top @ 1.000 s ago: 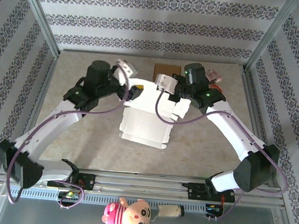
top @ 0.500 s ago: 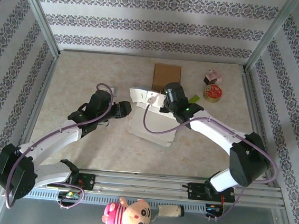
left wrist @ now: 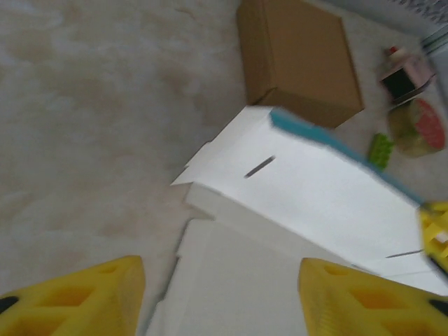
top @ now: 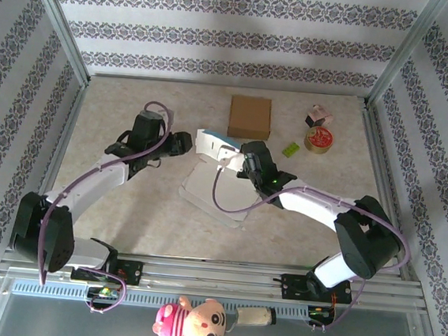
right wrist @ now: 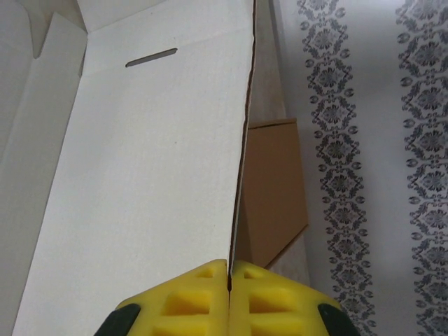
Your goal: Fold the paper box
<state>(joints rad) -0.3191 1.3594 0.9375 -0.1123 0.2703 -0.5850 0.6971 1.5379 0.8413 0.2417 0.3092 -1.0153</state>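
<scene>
Wallpapered enclosure, beige table (top: 109, 205). Paper box (top: 215, 193) half-flat mid-table, between both grippers. Right gripper (right wrist: 229, 270) clamped tight on edge of raised side panel (right wrist: 147, 182), probably holding it upright so crease sets; rest of box below and left of it. Right arm low, forearm reaching in over box. Left gripper (left wrist: 220, 280) jaws apart, nothing between them, box just ahead of fingers, likely lining up next flap. Left arm elbow-bent, wrist angled toward box. Brown carton (top: 249, 117) beyond right gripper, untouched.
</scene>
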